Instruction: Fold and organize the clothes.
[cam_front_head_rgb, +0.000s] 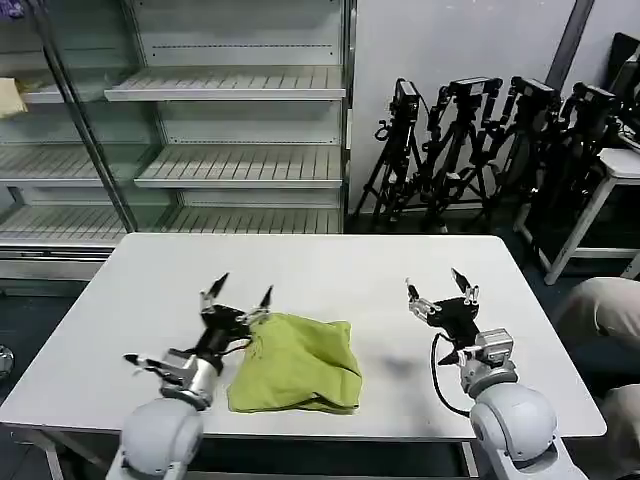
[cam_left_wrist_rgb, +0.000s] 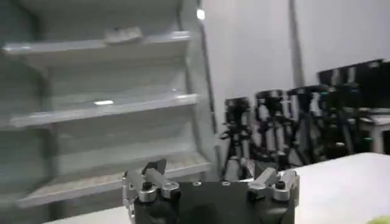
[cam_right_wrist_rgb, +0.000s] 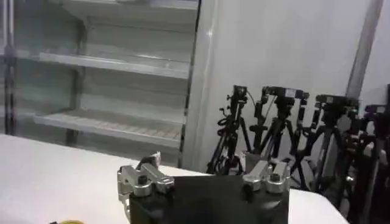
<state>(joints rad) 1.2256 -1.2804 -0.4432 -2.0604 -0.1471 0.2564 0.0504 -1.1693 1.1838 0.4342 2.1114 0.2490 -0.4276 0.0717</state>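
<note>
The clothes (cam_front_head_rgb: 298, 364) are a lime yellow-green T-shirt folded into a rough square near the front edge of the white table (cam_front_head_rgb: 330, 265). My left gripper (cam_front_head_rgb: 240, 289) is raised just left of the shirt's far left corner, fingers spread open and pointing forward, holding nothing. My right gripper (cam_front_head_rgb: 440, 286) hovers over bare table to the right of the shirt, also open and empty. In the left wrist view the left gripper (cam_left_wrist_rgb: 210, 173) points toward the shelves, and a sliver of the clothes (cam_left_wrist_rgb: 381, 220) shows at the corner. The right gripper (cam_right_wrist_rgb: 204, 165) is open in the right wrist view.
A glass-fronted shelving unit (cam_front_head_rgb: 230, 120) stands behind the table. Several black camera tripods (cam_front_head_rgb: 480, 140) lean against the back wall on the right. A white side table (cam_front_head_rgb: 615, 175) sits at far right. A person's knee (cam_front_head_rgb: 600, 310) shows at the right edge.
</note>
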